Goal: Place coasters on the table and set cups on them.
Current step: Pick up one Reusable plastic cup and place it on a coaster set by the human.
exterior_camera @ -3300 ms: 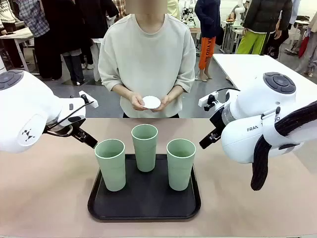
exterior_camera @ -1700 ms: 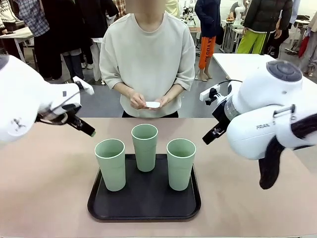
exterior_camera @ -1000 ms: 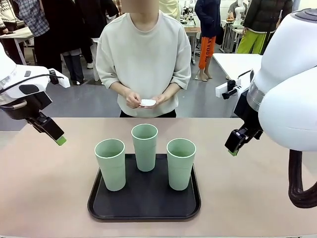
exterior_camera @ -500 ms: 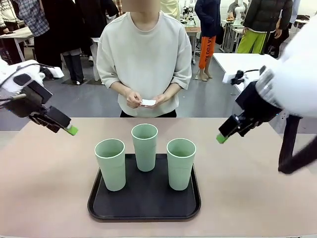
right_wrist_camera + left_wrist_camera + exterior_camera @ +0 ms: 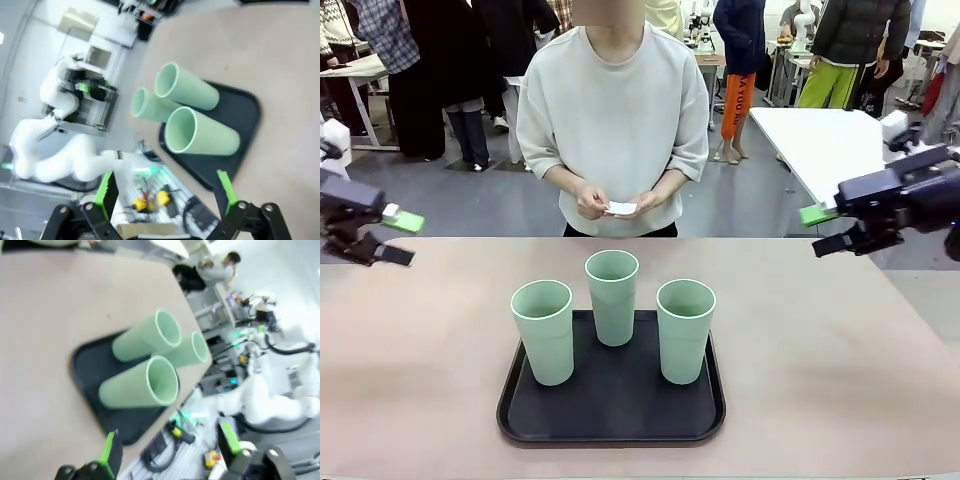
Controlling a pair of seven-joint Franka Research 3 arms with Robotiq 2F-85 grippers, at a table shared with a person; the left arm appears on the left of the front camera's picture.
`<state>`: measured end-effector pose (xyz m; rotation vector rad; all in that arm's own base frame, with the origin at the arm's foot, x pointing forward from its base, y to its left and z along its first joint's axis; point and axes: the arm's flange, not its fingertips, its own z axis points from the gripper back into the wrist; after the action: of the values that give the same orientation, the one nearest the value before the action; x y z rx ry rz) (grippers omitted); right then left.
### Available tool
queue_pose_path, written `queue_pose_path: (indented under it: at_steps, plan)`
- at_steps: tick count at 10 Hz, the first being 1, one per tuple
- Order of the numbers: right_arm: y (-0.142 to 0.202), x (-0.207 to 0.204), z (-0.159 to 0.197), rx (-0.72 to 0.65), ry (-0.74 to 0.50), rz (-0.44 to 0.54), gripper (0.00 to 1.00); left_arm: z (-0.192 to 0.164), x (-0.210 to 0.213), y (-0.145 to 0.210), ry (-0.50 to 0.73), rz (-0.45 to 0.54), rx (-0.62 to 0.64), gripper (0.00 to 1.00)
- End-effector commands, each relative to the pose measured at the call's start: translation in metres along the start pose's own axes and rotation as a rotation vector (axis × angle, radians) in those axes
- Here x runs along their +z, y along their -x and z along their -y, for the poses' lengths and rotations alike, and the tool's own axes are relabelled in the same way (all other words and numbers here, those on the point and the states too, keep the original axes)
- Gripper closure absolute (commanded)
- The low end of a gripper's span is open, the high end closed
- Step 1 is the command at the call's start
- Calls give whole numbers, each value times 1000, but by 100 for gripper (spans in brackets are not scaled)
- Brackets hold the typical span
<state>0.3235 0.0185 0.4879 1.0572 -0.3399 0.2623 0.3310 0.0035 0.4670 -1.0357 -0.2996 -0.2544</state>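
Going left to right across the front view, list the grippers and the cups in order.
left gripper → left cup → middle cup → right cup → right gripper

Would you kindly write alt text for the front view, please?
Three pale green cups stand upright on a black tray on the beige table, while a person across it holds a white coaster. The left tool and right tool hover open at either side, apart from the cups.
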Motion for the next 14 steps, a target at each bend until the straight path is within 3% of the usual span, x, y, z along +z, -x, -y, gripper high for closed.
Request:
queue_pose_path:
  at_steps: [1,4,9,12,13,14]
  plan:
    - [51,19,20,-91,32,-71,0,-10,34,21,-93,-86,49,0]
    - [70,52,29,-179,87,-88,0,-35,77,29,-108,-56,128,0]
    - [105,88,36,-232,99,-55,0,-54,96,38,-91,5,183,0]
    - [104,85,43,-221,83,-93,0,-47,90,37,-126,13,155,0]
    - [83,106,37,-242,97,-41,0,-55,95,37,-117,-3,204,0]
    - [83,106,37,-242,97,-41,0,-55,95,37,-117,-3,204,0]
